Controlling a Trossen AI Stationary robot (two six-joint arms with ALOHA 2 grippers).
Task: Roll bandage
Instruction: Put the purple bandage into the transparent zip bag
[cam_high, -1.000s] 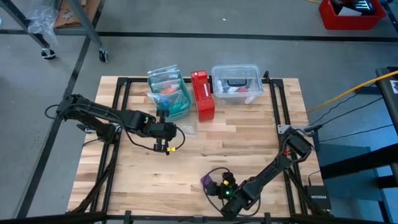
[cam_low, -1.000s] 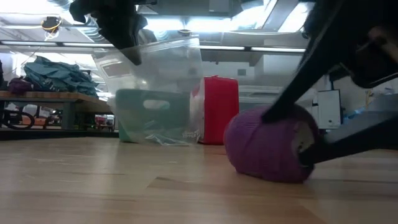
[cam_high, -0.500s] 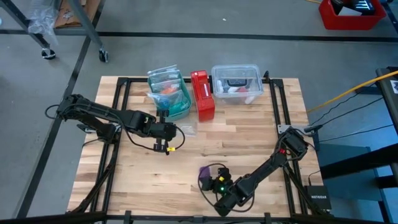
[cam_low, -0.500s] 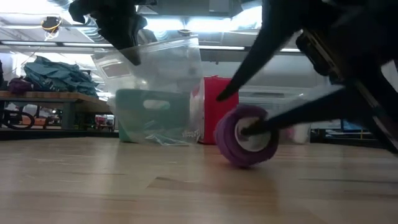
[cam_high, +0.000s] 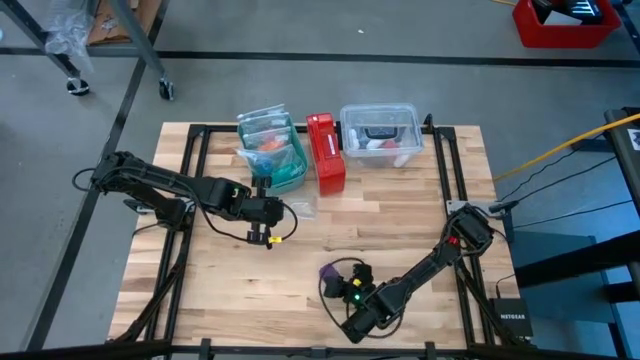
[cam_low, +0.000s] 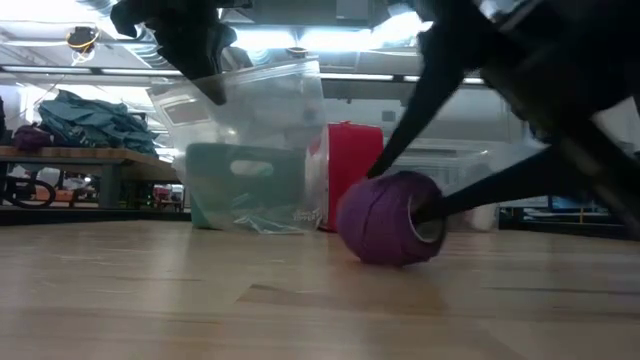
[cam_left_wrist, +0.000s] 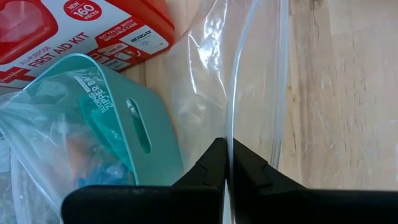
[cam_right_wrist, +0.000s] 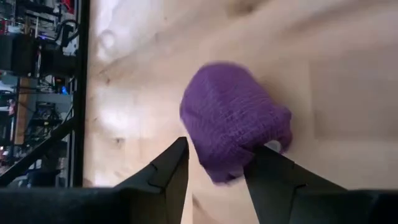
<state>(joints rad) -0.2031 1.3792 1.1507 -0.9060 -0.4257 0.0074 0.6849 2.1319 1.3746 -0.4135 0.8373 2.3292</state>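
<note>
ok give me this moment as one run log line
right gripper: part open, jaws astride purple bandage roll | left gripper: shut on clear plastic bag beside first aid kit | stage: rolling bandage

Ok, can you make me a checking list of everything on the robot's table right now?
Surface: wooden table, bare in the middle.
Job's things: purple bandage, rolled into a coil, between the right gripper's jaws near the front edge.
Clutter: teal basket holding clear plastic bags, red first aid kit and clear lidded tub, all along the back edge.
Grippers: left gripper jaws shut on a plastic bag's edge; right gripper jaws astride the bandage.
Cables: black lead looped beside the right gripper; yellow cable on the floor.
Surroundings: red bin on the grey floor; no people seen.
</note>
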